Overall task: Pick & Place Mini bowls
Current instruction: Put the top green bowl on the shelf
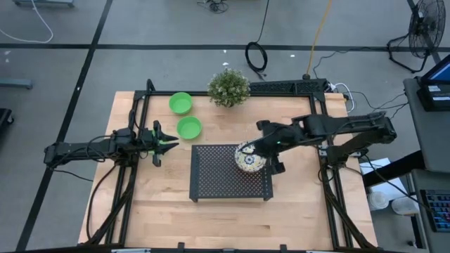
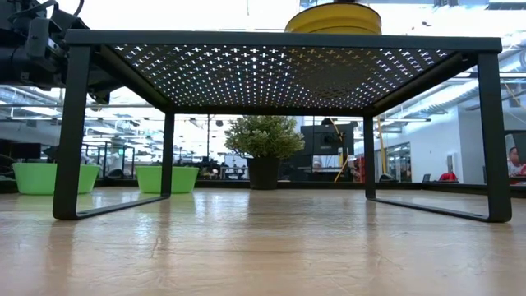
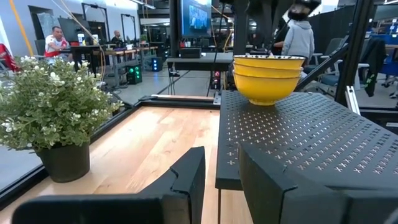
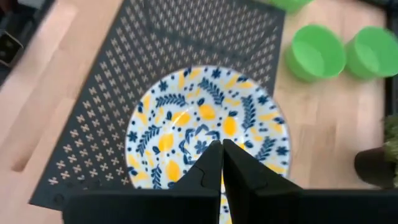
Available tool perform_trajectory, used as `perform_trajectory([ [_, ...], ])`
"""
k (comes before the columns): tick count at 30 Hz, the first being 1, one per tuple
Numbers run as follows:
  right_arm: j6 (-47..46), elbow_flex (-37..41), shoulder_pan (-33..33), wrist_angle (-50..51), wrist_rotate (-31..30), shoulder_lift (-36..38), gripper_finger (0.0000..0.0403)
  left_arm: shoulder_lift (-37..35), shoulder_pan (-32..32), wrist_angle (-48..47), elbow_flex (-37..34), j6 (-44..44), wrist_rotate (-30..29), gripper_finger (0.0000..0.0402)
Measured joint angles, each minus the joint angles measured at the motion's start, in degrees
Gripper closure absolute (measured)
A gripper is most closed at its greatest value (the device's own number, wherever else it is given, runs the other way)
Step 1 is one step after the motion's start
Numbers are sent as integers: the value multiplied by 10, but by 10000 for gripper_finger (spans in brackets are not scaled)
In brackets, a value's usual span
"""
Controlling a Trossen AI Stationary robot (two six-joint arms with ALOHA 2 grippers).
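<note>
A stack of nested floral bowls (image 1: 246, 161), white inside with blue and yellow flowers (image 4: 205, 130) and yellow outside (image 3: 267, 78), stands on the black perforated rack (image 1: 214, 176). My right gripper (image 4: 222, 149) hangs over it, shut, fingers pointing down toward the top bowl's inside. Two plain green bowls (image 1: 181, 102) (image 1: 188, 127) sit on the table by the rack's far left corner. My left gripper (image 1: 159, 143) waits open and level, left of the nearer green bowl, with its fingers (image 3: 186, 180) facing the rack. My right gripper comes from above with its shut fingers (image 4: 208, 165) over the inside of the top floral bowl (image 4: 186, 118). Nothing shows between them. Whether they touch the bowl, I cannot tell.
A potted green plant (image 1: 228, 86) stands at the table's far edge, right of the green bowls. The rack stands on thin legs (image 2: 70, 131) with open space beneath it. Bare wooden table (image 1: 169, 211) lies toward the near edge. People sit in the room beyond.
</note>
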State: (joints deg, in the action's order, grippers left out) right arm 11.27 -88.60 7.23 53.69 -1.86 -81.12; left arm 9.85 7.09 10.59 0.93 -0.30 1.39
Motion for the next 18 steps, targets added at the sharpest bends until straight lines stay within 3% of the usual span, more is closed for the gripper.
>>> perform_trajectory([
  [18, -16, 0, 0, -3, 1, 109, 403, 0, 0, 0, 0, 0, 0, 302],
])
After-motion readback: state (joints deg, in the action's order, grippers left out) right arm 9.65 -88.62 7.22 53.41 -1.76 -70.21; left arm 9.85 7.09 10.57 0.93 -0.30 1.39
